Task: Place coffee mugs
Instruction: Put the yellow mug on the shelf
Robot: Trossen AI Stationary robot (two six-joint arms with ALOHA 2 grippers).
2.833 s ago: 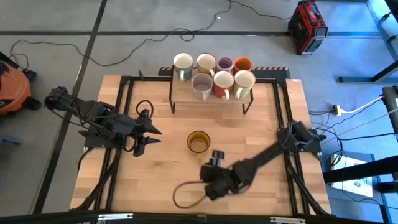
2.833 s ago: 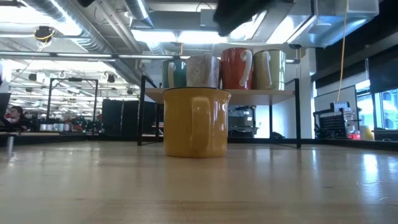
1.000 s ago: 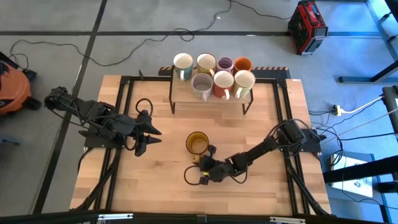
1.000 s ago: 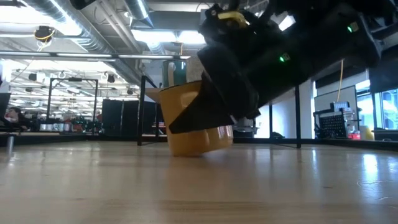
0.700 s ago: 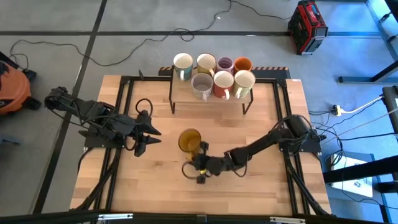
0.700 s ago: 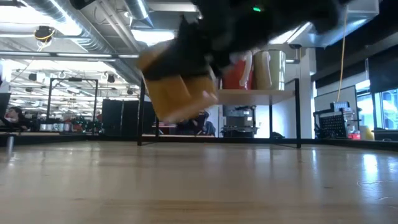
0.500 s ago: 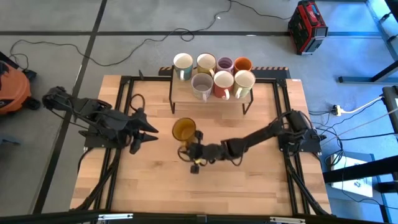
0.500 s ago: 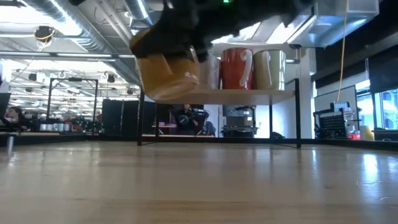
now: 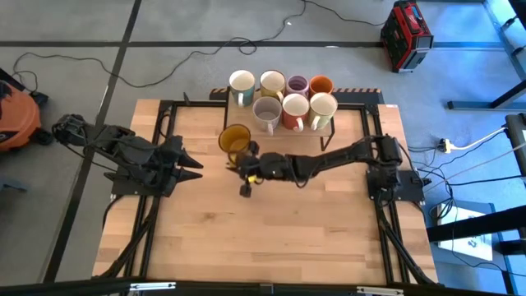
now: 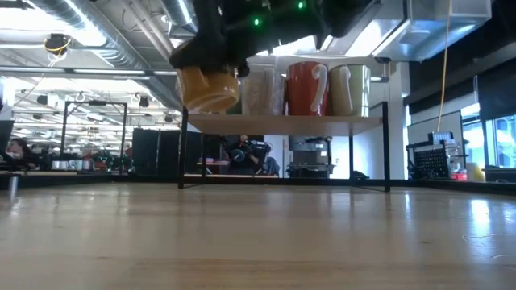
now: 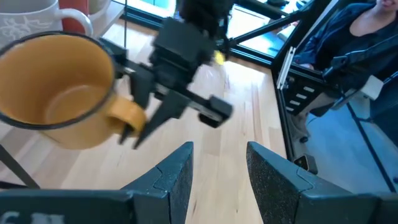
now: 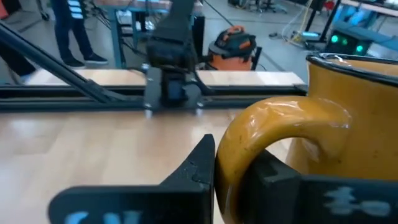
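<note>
The mustard yellow mug, which stood on the table moments ago, is now lifted clear with the right gripper clamped on its handle and carried up level with the rack; judged from this, placement of the last mug is close. The rack, just beyond the jaws, holds seven mugs, and the yellow mug shows empty inside. The left gripper waits well to the side, jaws apart, holding nothing.

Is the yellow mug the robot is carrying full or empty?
Empty. The left wrist view looks straight into the yellow mug, held by its handle in the right gripper, and shows only its bare bottom.
</note>
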